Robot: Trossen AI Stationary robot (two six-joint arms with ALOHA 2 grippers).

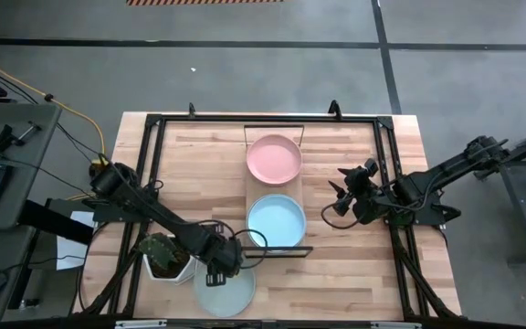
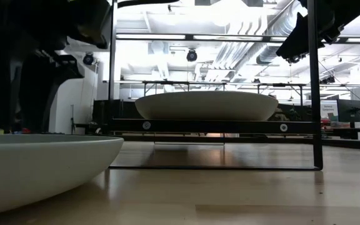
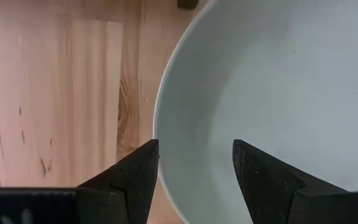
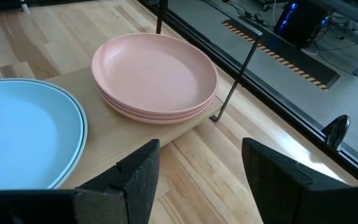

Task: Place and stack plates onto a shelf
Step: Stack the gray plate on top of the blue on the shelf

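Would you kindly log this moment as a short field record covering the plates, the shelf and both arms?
shelf: light-wood board in black frame, mid-table
pink plates: stack on shelf's far end
blue plate: on shelf's near end
mint plate: on the tabletop, near edge, not on shelf
left end effector: open, straddling the mint plate's rim
right end effector: open, empty, beside the shelf
cactus pot: left of mint plate

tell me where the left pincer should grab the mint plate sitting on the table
Probably at the rim. The mint plate lies flat on the table, so only its raised edge offers a pinch. The left pincer is open and already straddles the far edge from above; lowering one finger inside and one outside looks best.
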